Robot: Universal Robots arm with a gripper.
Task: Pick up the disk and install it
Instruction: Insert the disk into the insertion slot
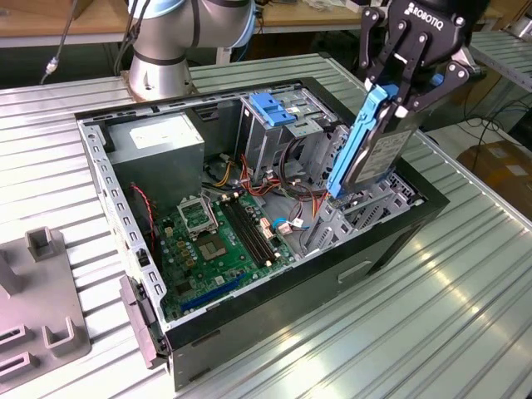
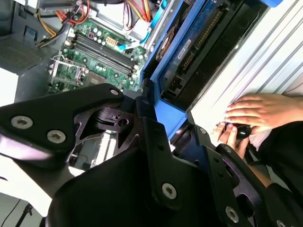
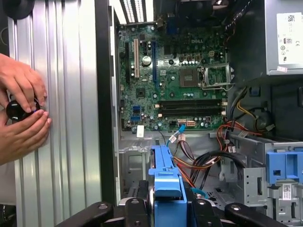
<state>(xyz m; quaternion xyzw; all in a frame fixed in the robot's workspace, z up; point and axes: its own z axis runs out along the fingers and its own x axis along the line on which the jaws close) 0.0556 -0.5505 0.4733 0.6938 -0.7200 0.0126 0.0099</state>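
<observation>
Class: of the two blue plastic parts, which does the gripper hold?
The rail framing the disk, clamped in the gripper above the case; the latch block sits untouched on the cage.

The disk [image 1: 376, 154] is a flat grey metal drive with a bright blue plastic carrier rail along its edge. It stands on edge, tilted, over the computer case [image 1: 249, 320], at the case's corner toward the exterior view's right. Its lower end is down at the case's metal drive cage [image 1: 366, 208]; whether they touch cannot be told. The hand [image 1: 402, 98] clamps its upper end.
</observation>
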